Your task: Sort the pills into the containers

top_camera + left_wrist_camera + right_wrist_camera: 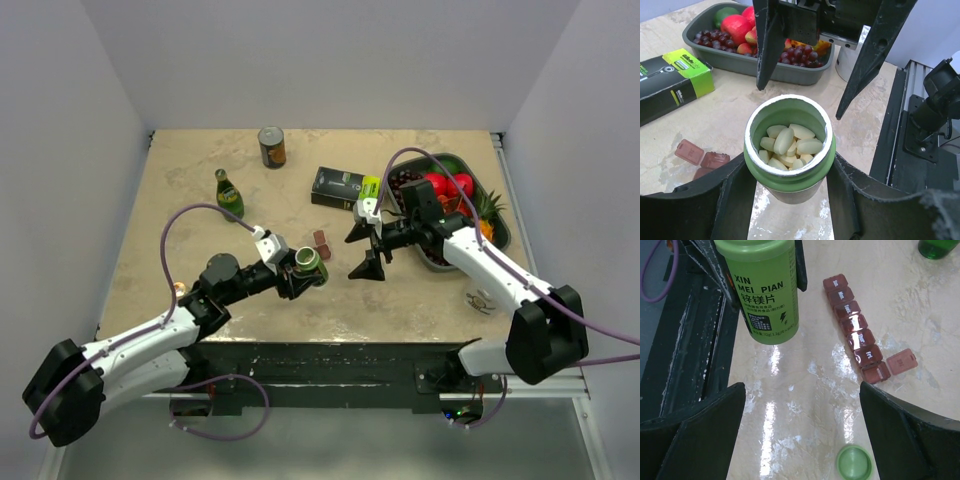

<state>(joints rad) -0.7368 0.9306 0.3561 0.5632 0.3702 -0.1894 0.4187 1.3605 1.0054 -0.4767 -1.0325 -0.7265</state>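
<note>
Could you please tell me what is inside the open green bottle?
Pale yellow oblong tablets lie piled inside the green bottle, held in the left gripper. The pile covers the bottle's bottom, so its depth is hidden.

At the far edge of your table (200, 160) stands a can (272, 146), with a green glass bottle (229, 194) nearer and to its left. Right of centre lies a black-and-lime box (344, 187). Far right, a dark tray (800, 74) holds red fruit (735, 25) and dark grapes (715, 37). Near right sits what may be a white cup (481, 299).
</note>
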